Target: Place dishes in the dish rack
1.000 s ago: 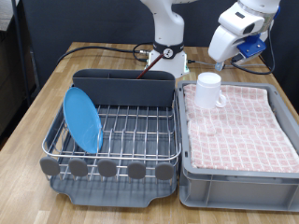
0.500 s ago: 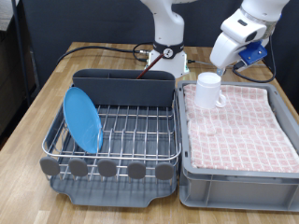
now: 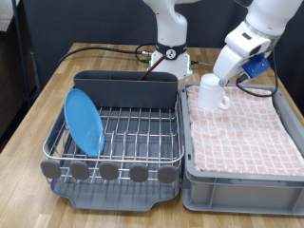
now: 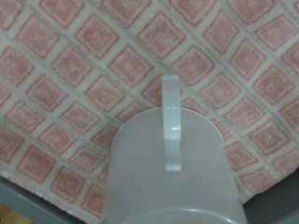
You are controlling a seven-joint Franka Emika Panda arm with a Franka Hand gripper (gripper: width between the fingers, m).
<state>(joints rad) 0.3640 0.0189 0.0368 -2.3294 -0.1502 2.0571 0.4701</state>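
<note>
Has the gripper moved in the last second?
Yes. The gripper has come down over the white mug, which sits where it was on the pink cloth.

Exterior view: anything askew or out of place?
Nothing stands out. The light-blue plate stands on edge in the dish rack; the white mug sits in the cloth-lined bin, gripper right by it.

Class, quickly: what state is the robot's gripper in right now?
Gripper: just above the white mug in the cloth-lined bin; whether its jaws are open or closed cannot be told.
</note>
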